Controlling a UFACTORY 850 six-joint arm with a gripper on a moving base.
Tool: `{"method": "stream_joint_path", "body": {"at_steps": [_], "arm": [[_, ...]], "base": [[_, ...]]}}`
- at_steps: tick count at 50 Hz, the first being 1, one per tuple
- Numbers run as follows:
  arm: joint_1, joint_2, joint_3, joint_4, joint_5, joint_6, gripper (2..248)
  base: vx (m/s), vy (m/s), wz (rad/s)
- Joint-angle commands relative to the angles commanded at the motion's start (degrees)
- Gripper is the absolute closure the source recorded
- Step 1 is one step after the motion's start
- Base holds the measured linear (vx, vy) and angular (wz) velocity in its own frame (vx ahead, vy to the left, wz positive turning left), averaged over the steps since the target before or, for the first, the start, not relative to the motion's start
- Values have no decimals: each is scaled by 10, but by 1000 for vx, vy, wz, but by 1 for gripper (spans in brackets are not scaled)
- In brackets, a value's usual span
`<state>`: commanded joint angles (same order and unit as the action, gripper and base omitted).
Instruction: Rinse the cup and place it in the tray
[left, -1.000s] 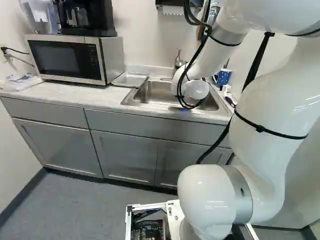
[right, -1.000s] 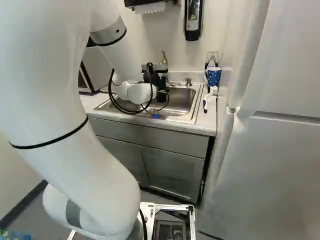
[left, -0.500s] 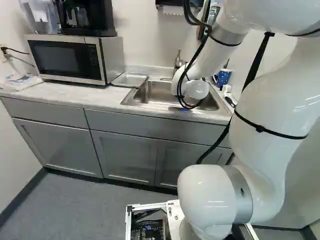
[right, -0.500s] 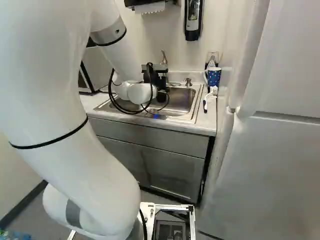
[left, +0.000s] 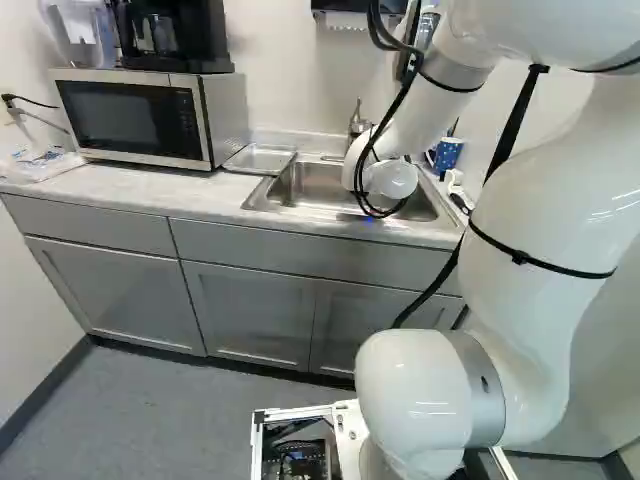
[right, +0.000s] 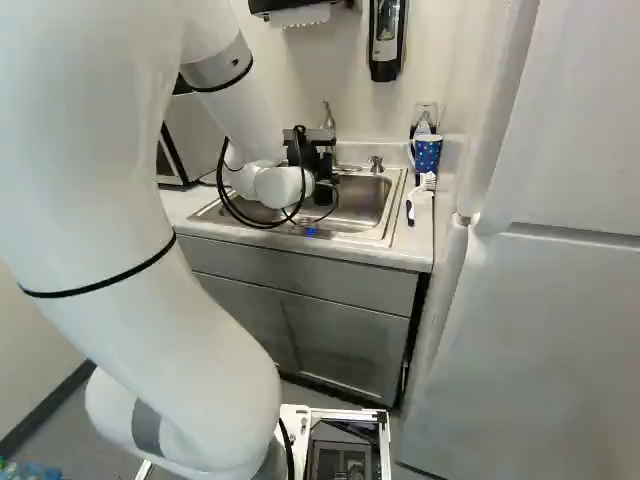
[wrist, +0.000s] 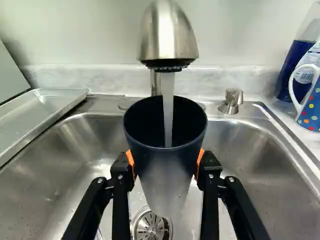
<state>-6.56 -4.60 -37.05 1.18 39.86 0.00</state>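
In the right base view my gripper (right: 322, 170) is over the sink, partly hidden by the wrist. Seen from the wrist, the gripper (wrist: 166, 167) has its orange pads pressed on both sides of a dark cup (wrist: 162, 167), which stands upright above the sink (wrist: 90, 165) and its drain. Water runs from the faucet (wrist: 169, 37) down into the cup's mouth. The tray (wrist: 42, 107), a shallow metal one, lies on the counter beside the sink; the left base view shows this tray (left: 260, 159) next to the microwave.
A blue dotted mug (right: 427, 153) and a white brush (right: 425, 184) are on the counter right of the sink. The microwave (left: 140, 118) carries a coffee maker. A soap dispenser (right: 386, 40) hangs on the wall, and a large white appliance (right: 550, 300) stands at the right.
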Motion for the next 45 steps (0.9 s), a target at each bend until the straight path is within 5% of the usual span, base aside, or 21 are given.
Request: {"method": "stream_joint_path", "body": {"at_steps": [45], "arm": [[0, 0, 0, 0, 0, 0, 124]], "base": [[0, 0, 0]]}}
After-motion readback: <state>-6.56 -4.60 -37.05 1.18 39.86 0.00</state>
